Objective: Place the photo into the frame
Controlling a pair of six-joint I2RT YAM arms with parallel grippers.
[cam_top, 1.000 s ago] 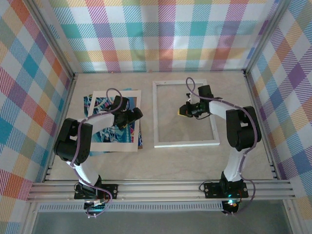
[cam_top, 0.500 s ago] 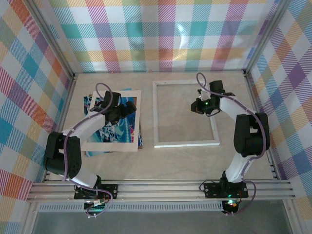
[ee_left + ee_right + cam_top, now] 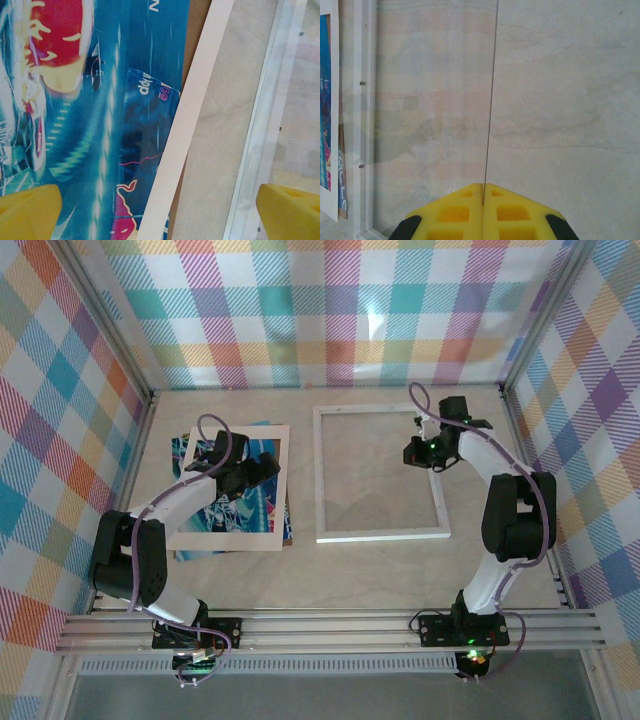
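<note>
While the right tool (image 3: 482, 189) is pinching what looks like the thin edge of the clear pane (image 3: 430, 100) by the right rail of the frame (image 3: 380, 536), any twisting is threatening to crack or drop it. The photo (image 3: 100, 125) is lying left of the frame under the cream mat (image 3: 195, 100), so the spread left tool (image 3: 160, 215) is risking dragging the mat instead. Since a second ago, the right tool is sitting nearer that rail, not over the frame's middle.

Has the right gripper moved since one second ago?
Yes. The right gripper went from the middle of the frame toward its right edge.
</note>
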